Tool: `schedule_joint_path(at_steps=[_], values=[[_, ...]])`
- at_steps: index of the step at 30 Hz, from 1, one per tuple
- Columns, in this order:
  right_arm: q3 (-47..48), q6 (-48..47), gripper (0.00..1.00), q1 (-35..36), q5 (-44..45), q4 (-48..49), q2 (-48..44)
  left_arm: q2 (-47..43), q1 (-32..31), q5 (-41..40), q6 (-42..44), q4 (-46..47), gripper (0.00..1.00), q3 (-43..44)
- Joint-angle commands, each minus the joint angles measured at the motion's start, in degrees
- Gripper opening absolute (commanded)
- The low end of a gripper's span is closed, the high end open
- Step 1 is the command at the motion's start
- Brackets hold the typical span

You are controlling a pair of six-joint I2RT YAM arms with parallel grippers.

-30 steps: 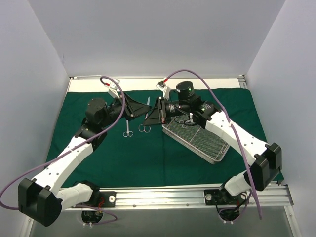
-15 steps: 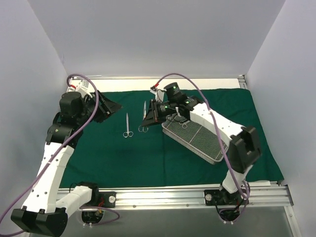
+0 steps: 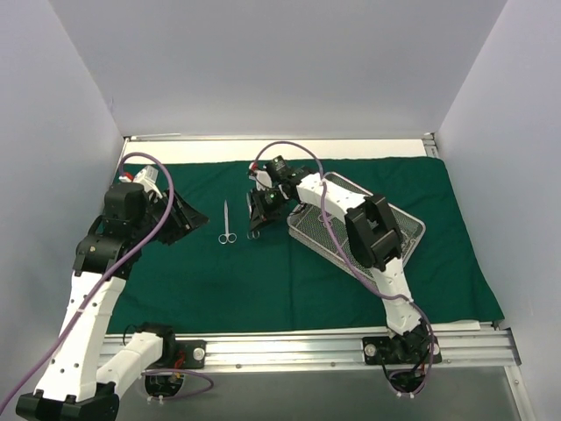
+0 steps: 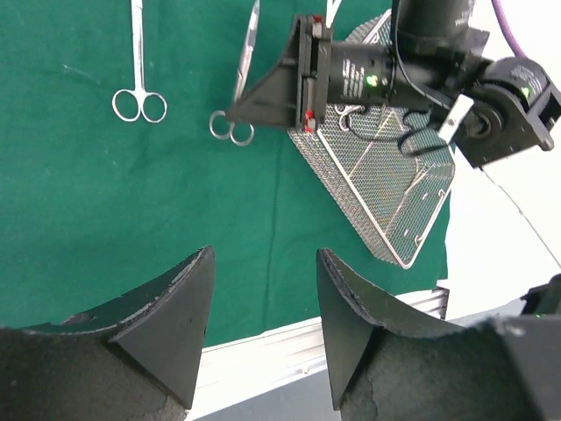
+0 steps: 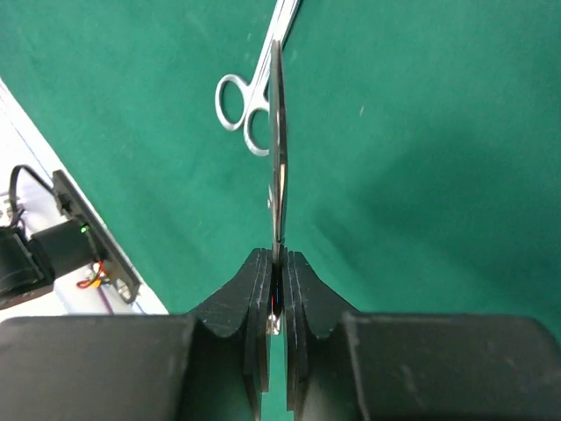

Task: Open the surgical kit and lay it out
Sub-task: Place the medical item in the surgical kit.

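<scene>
The surgical kit lies unwrapped, its dark green drape [image 3: 263, 281] spread flat over the table. On the drape's right half stands the silver mesh tray [image 3: 368, 250] [image 4: 386, 189]. One pair of steel scissors [image 3: 227, 224] [image 4: 138, 66] lies loose on the cloth. My right gripper [image 3: 255, 210] [image 5: 279, 259] is shut on a slim steel instrument [image 5: 277, 158] [image 4: 244, 70], seen edge-on. Ring handles [image 5: 243, 114] show beside it; I cannot tell whether they are its own. My left gripper [image 3: 195, 219] [image 4: 263, 298] hangs open and empty at the left.
White walls close in the back and both sides. A metal rail [image 3: 289, 346] runs along the near edge, past the drape's hem. The right arm's links [image 3: 377, 232] reach over the tray. A purple cable [image 3: 289, 149] loops above the right wrist.
My left gripper has opened and drawn back to the left from the middle, where it met the right gripper. The right gripper stays shut near the same spot while its arm swung round.
</scene>
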Motion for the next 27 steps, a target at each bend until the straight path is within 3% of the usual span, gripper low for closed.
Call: schedule_joint_path(at_steps=[1,18,27], values=[[5.51,-2.71,0.00,0.12,-0.33,-1.94,2.33,-0.46,0.44,0.48,0.78,-0.91,0.58,-0.06],[3.67,5.73,0.00,0.38,-9.39,9.30,7.78,1.65,0.61,3.38,-0.63,3.22,0.57,-2.34],[4.81,6.43,0.00,0.47,-9.39,8.78,10.68,1.65,1.32,4.26,-0.19,3.40,0.57,-2.96]])
